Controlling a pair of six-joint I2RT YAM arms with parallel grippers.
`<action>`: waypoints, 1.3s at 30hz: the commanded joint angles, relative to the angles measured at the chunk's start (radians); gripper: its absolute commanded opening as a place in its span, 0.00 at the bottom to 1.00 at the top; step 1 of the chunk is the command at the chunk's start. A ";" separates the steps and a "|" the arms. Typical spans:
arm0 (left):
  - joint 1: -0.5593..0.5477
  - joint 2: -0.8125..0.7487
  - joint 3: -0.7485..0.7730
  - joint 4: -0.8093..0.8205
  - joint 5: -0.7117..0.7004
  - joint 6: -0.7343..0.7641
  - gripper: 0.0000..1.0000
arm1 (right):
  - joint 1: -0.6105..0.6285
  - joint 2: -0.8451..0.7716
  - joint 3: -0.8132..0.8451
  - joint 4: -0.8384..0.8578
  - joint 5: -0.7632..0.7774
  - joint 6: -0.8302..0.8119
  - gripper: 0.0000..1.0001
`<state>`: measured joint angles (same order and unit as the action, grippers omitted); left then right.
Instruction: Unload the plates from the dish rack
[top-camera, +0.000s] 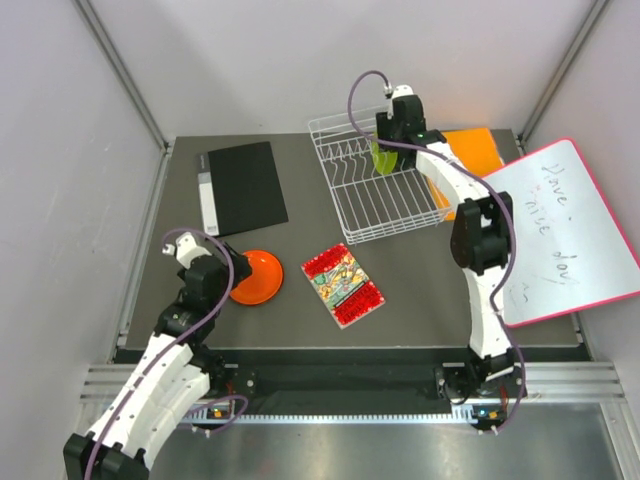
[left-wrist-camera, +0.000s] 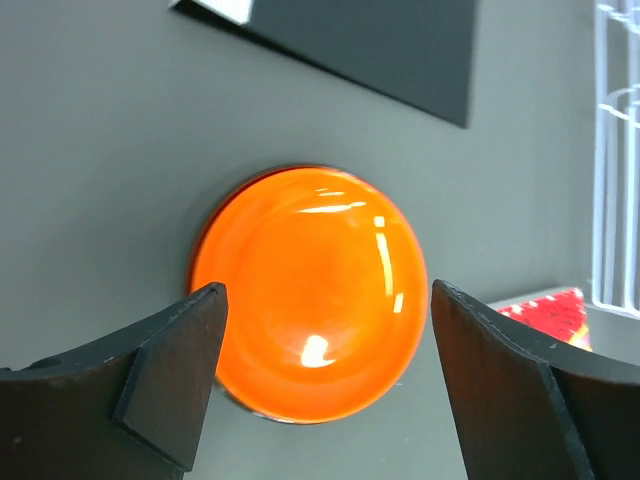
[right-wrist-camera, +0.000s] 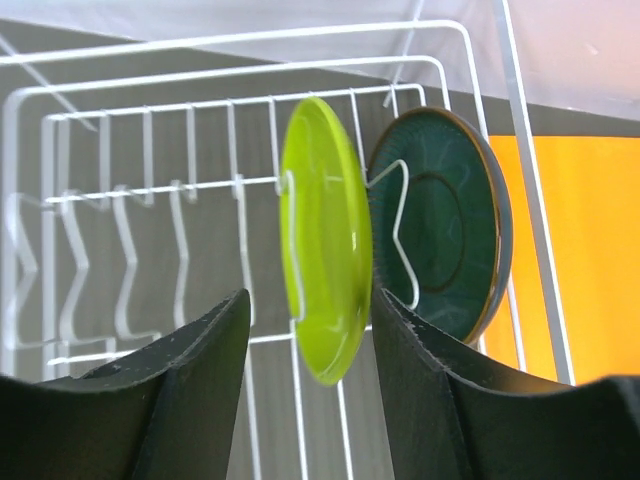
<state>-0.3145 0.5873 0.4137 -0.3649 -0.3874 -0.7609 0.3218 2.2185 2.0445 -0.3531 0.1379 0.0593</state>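
The white wire dish rack (top-camera: 375, 205) stands at the back right. A lime green plate (right-wrist-camera: 325, 250) and a dark teal plate (right-wrist-camera: 450, 230) stand upright between its tines (right-wrist-camera: 150, 190). My right gripper (right-wrist-camera: 310, 300) is open and straddles the lime plate's lower edge, its right finger close against the plate; from above it (top-camera: 388, 140) sits over the plate (top-camera: 383, 160). An orange plate (top-camera: 255, 277) lies flat on the table at front left. My left gripper (left-wrist-camera: 327, 295) is open just above it (left-wrist-camera: 310, 290). A thin dark rim shows under its left edge. No dark red plate shows clearly.
A black folder (top-camera: 240, 187) lies at the back left. A red patterned packet (top-camera: 343, 285) lies mid-table, right of the orange plate. A flat orange board (top-camera: 475, 150) lies at the right of the rack. A pink-edged whiteboard (top-camera: 560, 235) leans at the right.
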 joint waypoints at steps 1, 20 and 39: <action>0.002 -0.024 0.034 0.130 0.074 0.077 0.86 | -0.017 0.067 0.103 -0.014 0.071 -0.052 0.50; 0.000 0.009 -0.007 0.175 0.076 0.098 0.86 | 0.089 -0.060 -0.114 0.227 0.423 -0.176 0.00; 0.000 0.083 0.060 0.266 0.272 0.186 0.90 | 0.168 -0.804 -0.687 0.177 0.266 0.068 0.00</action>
<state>-0.3149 0.6342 0.4164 -0.2276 -0.2665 -0.6205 0.4747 1.6142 1.4452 -0.1028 0.6315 -0.0196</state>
